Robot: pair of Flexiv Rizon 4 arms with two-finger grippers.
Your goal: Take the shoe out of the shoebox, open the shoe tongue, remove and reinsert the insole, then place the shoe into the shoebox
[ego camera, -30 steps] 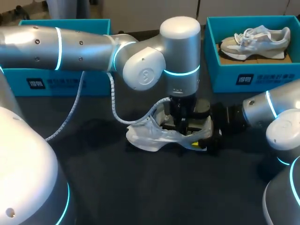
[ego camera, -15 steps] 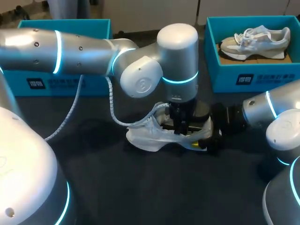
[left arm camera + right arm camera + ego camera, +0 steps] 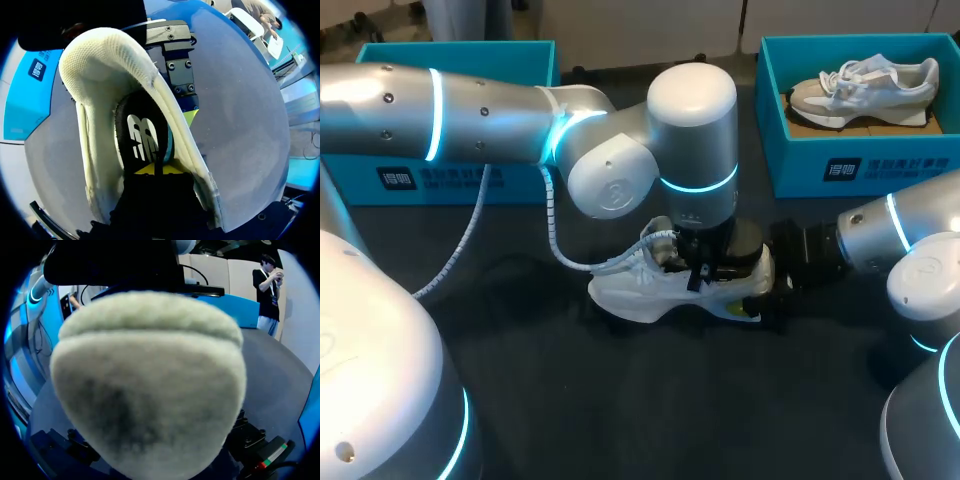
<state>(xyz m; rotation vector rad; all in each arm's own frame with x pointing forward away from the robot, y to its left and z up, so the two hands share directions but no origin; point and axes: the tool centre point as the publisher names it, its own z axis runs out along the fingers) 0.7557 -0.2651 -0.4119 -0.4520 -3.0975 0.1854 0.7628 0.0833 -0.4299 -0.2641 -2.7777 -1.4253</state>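
Observation:
A white sneaker point(image 3: 640, 292) lies on the dark table, toe to the left. My left gripper point(image 3: 701, 277) reaches straight down into its opening. In the left wrist view the yellow tips point(image 3: 155, 169) are pressed together on the black insole point(image 3: 142, 136), forward of its heel logo, inside the white shoe wall point(image 3: 95, 65). My right gripper point(image 3: 757, 278) comes in from the right, its fingers wide on both sides of the heel, one finger point(image 3: 178, 70) against the shoe's outer side. The fuzzy heel point(image 3: 150, 390) fills the right wrist view and hides that gripper's fingers.
A blue shoebox point(image 3: 840, 165) at the back right holds a second grey-white sneaker point(image 3: 865, 85). Another blue box point(image 3: 440, 178) stands at the back left. The left arm's white cable point(image 3: 555, 235) loops down beside the shoe's toe.
My left gripper has sunk a little deeper into the shoe and closed its fingers. The shoe's collar now stands fuller. The right arm has not moved.

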